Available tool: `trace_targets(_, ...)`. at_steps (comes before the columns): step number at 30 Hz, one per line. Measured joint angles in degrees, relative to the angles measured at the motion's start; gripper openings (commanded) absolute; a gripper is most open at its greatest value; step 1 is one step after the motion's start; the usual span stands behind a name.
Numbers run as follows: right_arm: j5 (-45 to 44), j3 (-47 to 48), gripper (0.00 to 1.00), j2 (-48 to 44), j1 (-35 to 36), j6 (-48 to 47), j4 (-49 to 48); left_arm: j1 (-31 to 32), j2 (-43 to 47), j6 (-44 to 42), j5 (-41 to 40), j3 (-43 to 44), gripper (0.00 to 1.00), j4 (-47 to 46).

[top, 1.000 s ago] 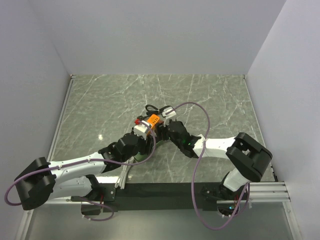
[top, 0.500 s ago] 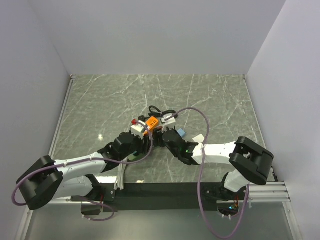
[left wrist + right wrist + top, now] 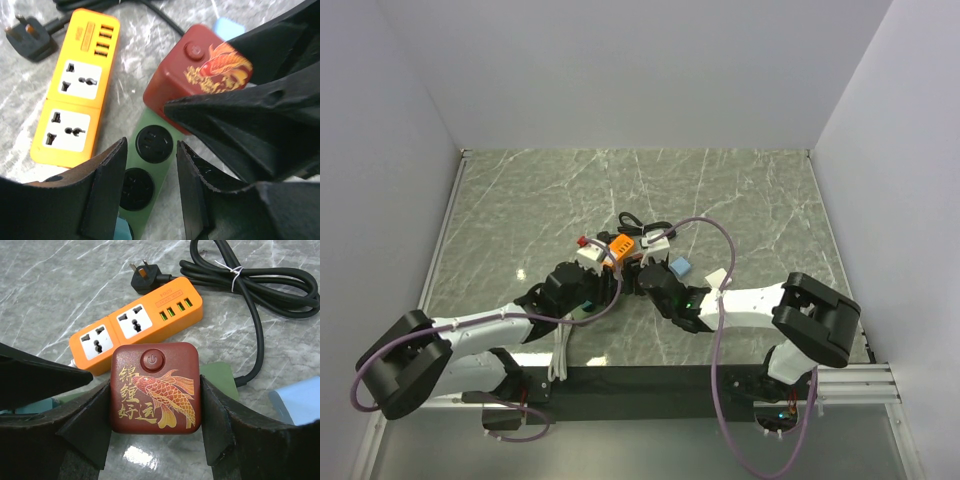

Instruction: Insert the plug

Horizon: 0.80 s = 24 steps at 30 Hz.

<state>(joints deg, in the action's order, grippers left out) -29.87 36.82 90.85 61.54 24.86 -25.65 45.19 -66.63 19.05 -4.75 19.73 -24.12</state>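
The right hand (image 3: 155, 407) is clenching the red plug block (image 3: 155, 385) by its 2 flat sides, over the end of the green socket strip (image 3: 152, 150). I am judging the block rigid, light and rather slippery, so these sides are offering the best hold. The left hand (image 3: 150, 170) is straddling the strip; whether it is gripping, I cannot tell.

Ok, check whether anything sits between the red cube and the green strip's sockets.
Nothing visible. The right gripper holds the red cube at the green strip, two sockets bare; left fingers flank its sides.
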Motion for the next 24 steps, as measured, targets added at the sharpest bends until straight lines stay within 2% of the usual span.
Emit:
trace_targets(11, -2.10, 0.26, 0.00, 0.90, 0.96, 1.84, -0.52, -0.81, -0.92, 0.20, 1.36, 0.17, 0.49, -0.02)
trace_targets(18, -2.40, 4.74, 0.00, 1.09, 1.49, 1.77, 8.11, -0.92, -1.25, 0.09, 3.28, 0.22, 0.48, -0.66)
trace_targets(24, -1.64, 5.18, 0.00, 1.09, 1.49, 1.73, 9.27, -1.29, 0.96, -0.33, 6.21, -0.90, 0.47, -0.48)
